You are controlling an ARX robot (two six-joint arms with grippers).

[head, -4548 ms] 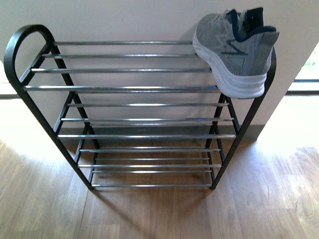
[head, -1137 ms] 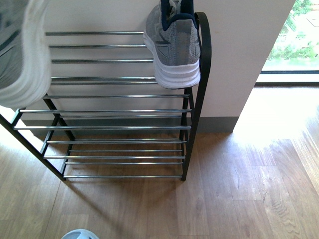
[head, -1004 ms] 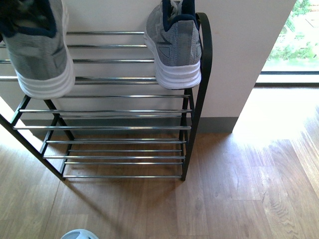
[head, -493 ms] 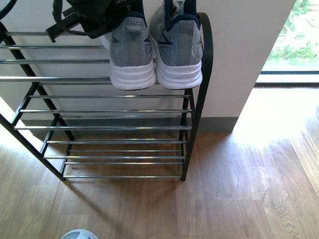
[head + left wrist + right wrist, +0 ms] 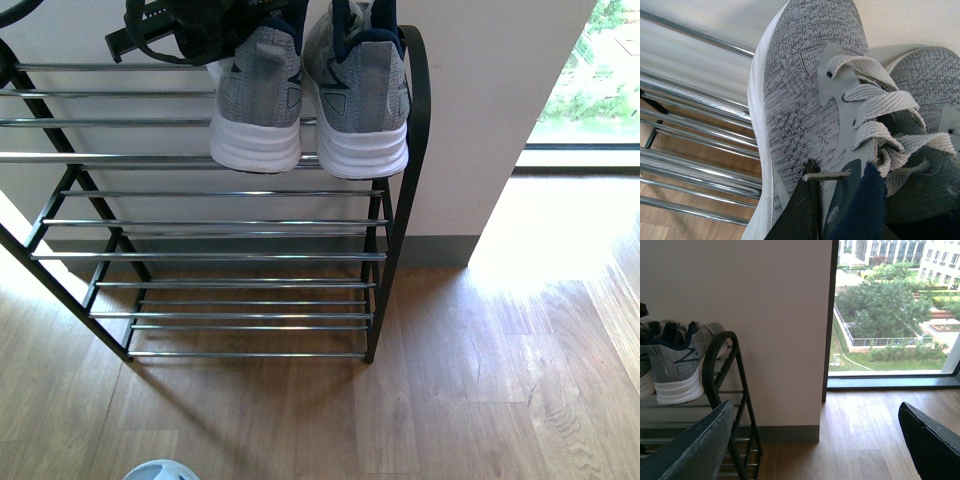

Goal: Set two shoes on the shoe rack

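Top shelf of the shoe rack (image 5: 400,200), seen from the room, left to right. The left hand (image 5: 215,30) is reaching in over the chrome rods and appears to be pinching the navy collar of the left sneaker (image 5: 255,110); in the left wrist view one dark finger (image 5: 807,210) is pressing against the knit beside the laces. This sneaker is sitting toe to the wall with its white heel overhanging the front rod. The right sneaker (image 5: 360,110) is lying just beside it, against the black end loop of the rack, with nothing holding it. The right hand (image 5: 815,407) is hanging well apart from the rack, fingers spread wide and carrying nothing.

Handling: each sneaker is probably light. The knit upper looks soft and is likely giving under a pinch, while the foam sole and heel cup seem firmer, so the collar or heel is offering the surest hold. The smooth rods may be letting a sole slide.

Markings: a small triangular patch is showing on each heel and a navy zigzag on one side. No brand name or writing is reading clearly.
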